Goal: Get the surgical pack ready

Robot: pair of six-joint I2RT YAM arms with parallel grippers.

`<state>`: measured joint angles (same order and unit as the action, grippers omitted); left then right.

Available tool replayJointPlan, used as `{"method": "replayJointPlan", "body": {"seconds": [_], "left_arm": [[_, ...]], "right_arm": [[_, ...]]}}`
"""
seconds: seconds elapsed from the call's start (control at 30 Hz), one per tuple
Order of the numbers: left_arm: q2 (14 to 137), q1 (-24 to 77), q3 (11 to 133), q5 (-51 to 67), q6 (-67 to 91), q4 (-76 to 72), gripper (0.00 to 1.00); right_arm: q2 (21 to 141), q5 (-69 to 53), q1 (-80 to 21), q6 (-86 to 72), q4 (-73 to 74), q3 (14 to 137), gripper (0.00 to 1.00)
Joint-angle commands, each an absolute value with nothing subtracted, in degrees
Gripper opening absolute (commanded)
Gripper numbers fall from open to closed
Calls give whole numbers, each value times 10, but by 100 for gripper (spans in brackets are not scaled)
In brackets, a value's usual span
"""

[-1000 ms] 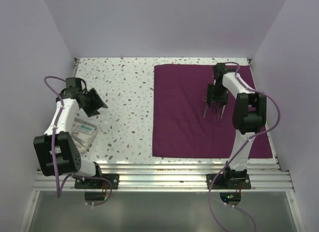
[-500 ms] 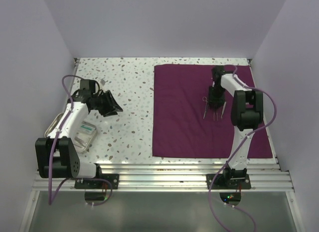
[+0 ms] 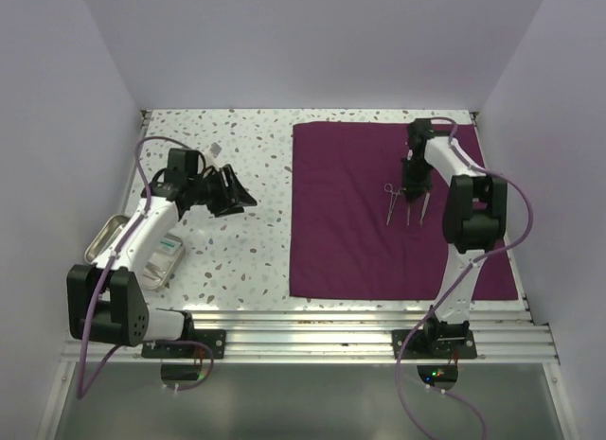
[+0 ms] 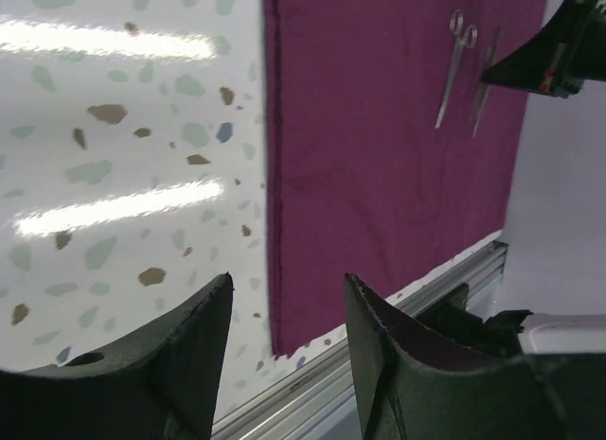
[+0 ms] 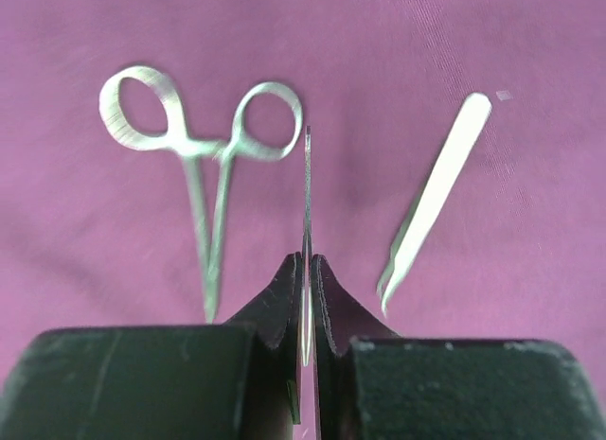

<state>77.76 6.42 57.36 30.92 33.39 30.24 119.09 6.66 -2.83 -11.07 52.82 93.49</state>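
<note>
The surgical pack (image 3: pixel 341 241) lies spread flat beneath my right gripper (image 5: pixel 306 270), whose fingers (image 5: pixel 275 303) are clenched on a thin steel instrument (image 5: pixel 307 194) that I see edge-on, pinched near its middle with both ends reaching out over the purple cloth. I cannot tell whether this instrument rests on the pack or hangs just above it. On the pack, just beside the held piece on one side, lie ring-handled forceps (image 5: pixel 204 194) with both loops flat on the cloth. Just beside it on the other side lie slim tweezers (image 5: pixel 431 199), slightly slanted. The three pieces run roughly side by side and do not touch one another. From above, this group sits around the middle of the pack. The pack itself covers the right half of the speckled table (image 3: pixel 256 260), with its near edge close to the table's front rail. My left gripper (image 4: pixel 287 284) is off the pack, hovering over bare table to its left with its fingers spread apart and nothing between them, and it points toward the pack's left edge. A steel tray (image 3: pixel 98 241) sits on the table well apart from the pack, further to its left.
</note>
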Motion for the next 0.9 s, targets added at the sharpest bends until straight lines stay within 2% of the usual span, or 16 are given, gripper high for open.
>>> {"method": "replayJointPlan", "body": {"seconds": [0.0, 0.17, 0.3, 0.5, 0.87], "left_arm": [[746, 79, 563, 373, 393, 195, 55], [743, 112, 570, 390, 435, 145, 56], [741, 150, 577, 366, 475, 125, 56], [743, 219, 560, 344, 566, 47, 51], [741, 311, 509, 306, 657, -70, 51]], "right_arm": [[1087, 16, -39, -126, 555, 957, 0], [1008, -116, -98, -120, 543, 913, 0], [954, -184, -193, -134, 519, 873, 0], [880, -260, -299, -191, 444, 814, 0], [817, -363, -331, -284, 340, 737, 0]]}}
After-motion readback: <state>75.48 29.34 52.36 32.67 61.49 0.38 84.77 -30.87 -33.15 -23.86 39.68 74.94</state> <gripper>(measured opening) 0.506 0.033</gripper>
